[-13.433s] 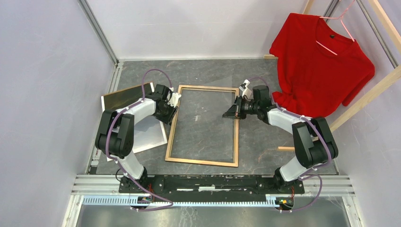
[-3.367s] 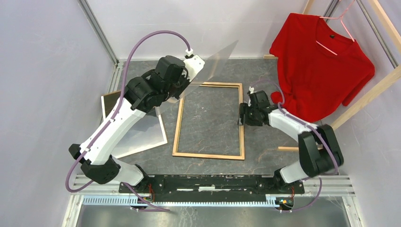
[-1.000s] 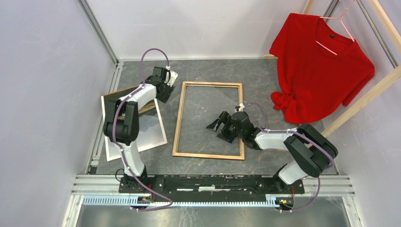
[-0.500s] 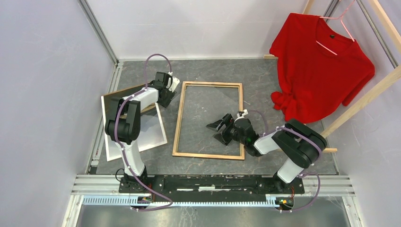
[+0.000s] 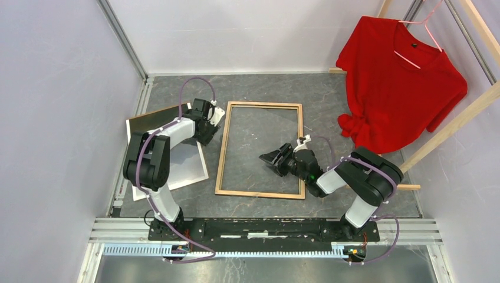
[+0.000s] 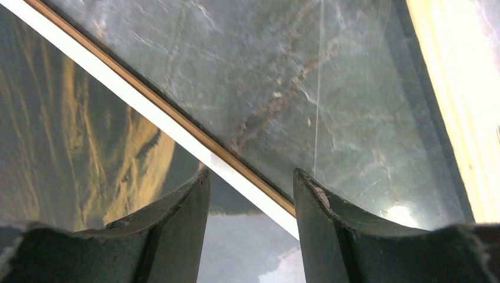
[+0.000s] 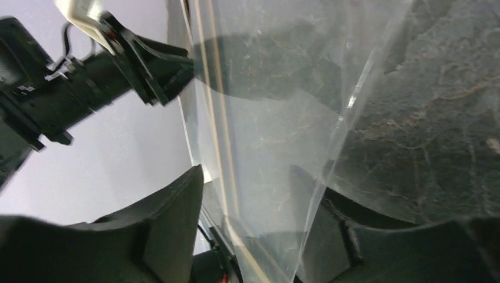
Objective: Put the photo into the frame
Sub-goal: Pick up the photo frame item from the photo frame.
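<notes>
The frame (image 5: 223,148) lies flat mid-table, pale wood side up; one bright rail (image 6: 454,88) shows in the left wrist view. The photo (image 5: 177,171) lies left of it, with dark golden sky (image 6: 71,118) and a white border. My left gripper (image 5: 211,127) is open just above the middle of the photo's right edge, its jaws (image 6: 250,174) astride the white border and a tan edge beneath it. My right gripper (image 5: 265,158) hovers low inside the frame, still open. A clear sheet (image 7: 271,118) runs between its jaws (image 7: 247,171), and the right finger shows through it.
A red shirt (image 5: 401,76) hangs on a wooden rack (image 5: 448,124) at the back right. Pale walls close in the left and far sides. The clear sheet's edge (image 6: 318,88) lies over the grey marbled table (image 5: 259,88) between photo and frame.
The right gripper's jaws have widened around the clear sheet while that arm folded back toward its base. My left gripper slid a little nearer along the photo's right edge.
</notes>
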`<move>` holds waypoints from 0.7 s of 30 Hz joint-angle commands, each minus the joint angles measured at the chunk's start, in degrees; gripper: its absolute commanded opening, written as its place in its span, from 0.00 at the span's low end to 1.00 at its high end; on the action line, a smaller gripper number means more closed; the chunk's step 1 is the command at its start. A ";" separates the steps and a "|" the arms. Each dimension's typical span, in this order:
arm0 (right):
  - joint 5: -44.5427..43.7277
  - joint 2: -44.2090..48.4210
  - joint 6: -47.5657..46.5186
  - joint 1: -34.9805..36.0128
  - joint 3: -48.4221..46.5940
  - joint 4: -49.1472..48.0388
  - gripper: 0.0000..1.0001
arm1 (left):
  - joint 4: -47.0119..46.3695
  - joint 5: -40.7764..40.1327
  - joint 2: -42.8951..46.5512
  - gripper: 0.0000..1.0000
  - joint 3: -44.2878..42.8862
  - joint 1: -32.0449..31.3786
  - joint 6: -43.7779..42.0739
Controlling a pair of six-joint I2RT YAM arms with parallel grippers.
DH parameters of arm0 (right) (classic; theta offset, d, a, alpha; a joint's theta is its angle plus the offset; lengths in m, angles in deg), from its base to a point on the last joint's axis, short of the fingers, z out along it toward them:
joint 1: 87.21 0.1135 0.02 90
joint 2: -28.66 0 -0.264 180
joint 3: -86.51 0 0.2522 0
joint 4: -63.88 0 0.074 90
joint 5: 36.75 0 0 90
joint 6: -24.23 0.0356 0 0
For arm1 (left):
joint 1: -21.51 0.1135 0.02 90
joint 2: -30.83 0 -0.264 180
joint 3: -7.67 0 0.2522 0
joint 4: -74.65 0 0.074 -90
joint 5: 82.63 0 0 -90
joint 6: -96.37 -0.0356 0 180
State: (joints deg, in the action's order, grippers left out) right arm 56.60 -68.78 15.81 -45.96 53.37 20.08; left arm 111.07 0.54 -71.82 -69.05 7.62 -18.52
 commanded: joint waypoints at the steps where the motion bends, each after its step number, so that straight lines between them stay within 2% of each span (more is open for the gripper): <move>1: -1.74 4.14 -5.98 -0.48 0.07 -5.62 0.51 | 2.81 3.44 5.15 0.61 2.45 -0.83 -2.42; 4: 0.00 6.64 -9.13 -2.40 0.90 -3.80 0.25 | 3.61 4.44 6.67 0.61 3.83 -1.24 -2.45; 5: 1.52 7.28 -10.75 -3.47 0.64 -3.18 0.19 | 3.77 4.67 7.27 0.61 4.22 -1.43 -2.38; 8: 8.30 8.55 -17.42 -6.80 -1.72 1.06 0.10 | 3.81 5.06 8.04 0.61 4.69 -1.66 -1.75; 13: 22.45 6.59 -27.40 -12.78 -8.92 10.34 0.05 | 4.02 4.53 8.18 0.62 3.61 -1.66 -1.03; 16: 31.11 4.03 -29.40 -15.97 -12.00 14.29 0.02 | 4.03 4.05 7.85 0.62 2.52 -1.58 -1.04; 21: 35.69 3.82 -31.84 -19.57 -12.57 19.43 0.04 | 3.15 2.04 6.75 0.62 0.41 -1.51 -0.89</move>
State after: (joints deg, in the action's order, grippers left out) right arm 83.86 -64.61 -10.81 -63.49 41.98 34.20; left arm 115.44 4.19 -65.75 -65.29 6.00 -18.62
